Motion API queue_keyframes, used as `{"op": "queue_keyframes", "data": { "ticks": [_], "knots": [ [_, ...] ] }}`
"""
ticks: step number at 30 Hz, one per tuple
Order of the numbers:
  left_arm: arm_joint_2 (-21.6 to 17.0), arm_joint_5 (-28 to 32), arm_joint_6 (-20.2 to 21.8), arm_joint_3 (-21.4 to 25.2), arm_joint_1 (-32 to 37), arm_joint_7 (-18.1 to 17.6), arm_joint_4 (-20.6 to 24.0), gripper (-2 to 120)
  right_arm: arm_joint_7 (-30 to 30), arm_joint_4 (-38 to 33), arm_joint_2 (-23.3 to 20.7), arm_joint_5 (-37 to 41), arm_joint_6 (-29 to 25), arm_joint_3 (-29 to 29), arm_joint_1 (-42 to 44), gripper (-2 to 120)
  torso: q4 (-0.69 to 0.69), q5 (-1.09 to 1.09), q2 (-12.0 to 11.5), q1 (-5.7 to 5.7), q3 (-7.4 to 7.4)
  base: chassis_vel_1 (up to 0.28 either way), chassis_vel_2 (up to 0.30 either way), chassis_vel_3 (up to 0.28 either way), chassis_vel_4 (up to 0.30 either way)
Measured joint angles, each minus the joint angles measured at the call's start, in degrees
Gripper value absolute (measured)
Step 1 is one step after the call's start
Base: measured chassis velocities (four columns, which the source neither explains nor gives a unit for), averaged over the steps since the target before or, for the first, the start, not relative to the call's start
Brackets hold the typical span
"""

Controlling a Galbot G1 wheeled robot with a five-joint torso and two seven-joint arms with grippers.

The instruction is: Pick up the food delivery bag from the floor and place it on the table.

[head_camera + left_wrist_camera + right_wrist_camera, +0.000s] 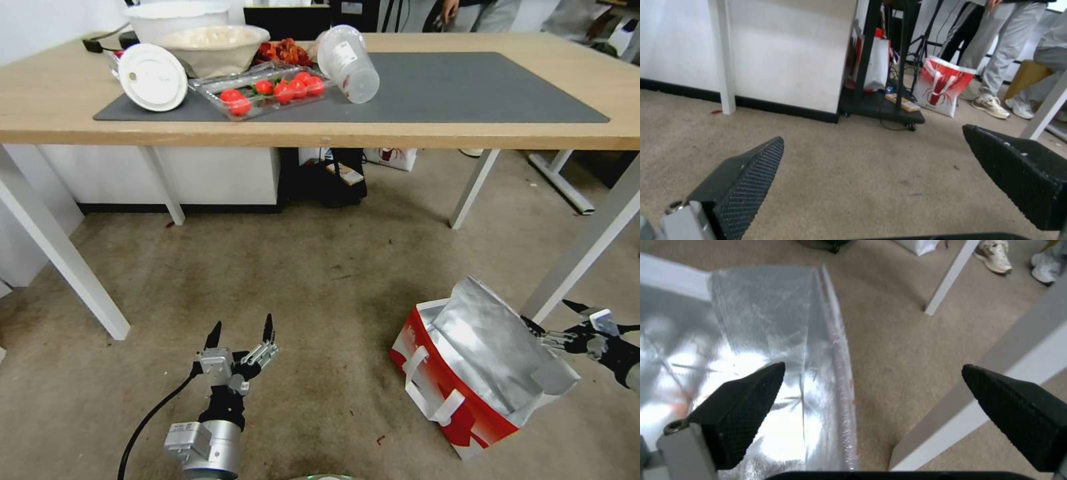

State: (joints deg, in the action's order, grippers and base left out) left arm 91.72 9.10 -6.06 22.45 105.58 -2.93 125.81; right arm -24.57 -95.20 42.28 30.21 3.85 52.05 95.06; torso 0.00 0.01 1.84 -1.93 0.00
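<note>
The food delivery bag (477, 373) sits on the floor (320, 300) in front of the table (413, 137), foil top crumpled. The right gripper (548, 321) hovers at its far foil edge, fingers spread apart, one over the foil. The left gripper (241, 328) hangs above bare carpet, fingers apart.

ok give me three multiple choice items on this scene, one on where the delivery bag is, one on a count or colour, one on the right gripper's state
1. Where is the food delivery bag?
A. on the table
B. on the floor
C. held in the air

2. What colour is the mat on the table?
A. dark grey
B. red
C. white

3. How is the right gripper?
A. shut on a handle
B. open astride the bag's foil edge
C. open over the table

Answers: 1 B, the bag rests on the carpeted floor. 2 A, the head view shows it dark grey. 3 B, one finger lies over the foil, the other beyond it.
</note>
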Motion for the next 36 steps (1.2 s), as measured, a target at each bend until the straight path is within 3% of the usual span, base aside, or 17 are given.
{"op": "queue_keyframes", "data": {
  "ticks": [10,23,26,28,30,31,34,36],
  "knots": [
    [0.21,-0.33,-0.02,-0.39,0.17,-0.01,-0.32,100,0.27,2.88,0.4,-7.51,0.47,-5.03,-2.0,100,-0.01,0.0,0.03,-0.01,0.0,0.0,0.0,0.0,0.0],
    [-0.14,-0.39,-0.8,-0.72,0.38,0.36,-0.17,100,0.99,3.44,2.58,-12.07,3.15,-5.01,-0.81,99,0.0,-0.02,0.06,-0.01,0.0,0.0,0.0,0.0,0.0],
    [-0.3,-0.38,-0.86,-0.65,0.39,0.38,-0.11,100,1.25,3.4,2.8,-12.34,3.6,-4.78,-0.58,95,0.0,-0.01,0.07,-0.01,0.0,0.0,0.0,0.0,0.0],
    [-0.53,-0.34,-0.92,-0.64,0.35,0.36,-0.09,100,2.04,3.19,3.26,-12.1,4.24,-4.47,0.05,80,0.0,-0.02,0.07,-0.01,0.0,0.0,0.0,0.0,0.0],
    [-0.56,-0.34,-0.94,-0.64,0.35,0.36,-0.09,100,2.13,3.16,3.31,-12.05,4.26,-4.41,0.14,80,0.0,-0.02,0.07,-0.01,0.0,0.0,0.0,0.0,0.0],
    [-0.63,-0.3,-0.99,-0.68,0.35,0.36,-0.09,100,2.4,3.1,3.43,-11.8,4.28,-4.24,0.49,72,0.0,-0.02,0.07,-0.01,0.0,0.0,0.0,0.0,0.0],
    [-0.73,-0.27,-1.01,-0.71,0.38,0.36,-0.01,100,2.53,3.13,3.47,-11.68,4.24,-4.08,0.82,65,0.0,-0.02,0.07,-0.01,0.0,0.0,0.0,0.0,0.0],
    [-0.93,-0.12,-1.02,-0.73,0.41,0.34,0.12,100,2.54,3.37,3.47,-11.28,4.13,-3.81,1.25,51,0.0,-0.02,0.07,-0.01,0.0,0.0,0.0,0.0,0.0]
  ]
}}
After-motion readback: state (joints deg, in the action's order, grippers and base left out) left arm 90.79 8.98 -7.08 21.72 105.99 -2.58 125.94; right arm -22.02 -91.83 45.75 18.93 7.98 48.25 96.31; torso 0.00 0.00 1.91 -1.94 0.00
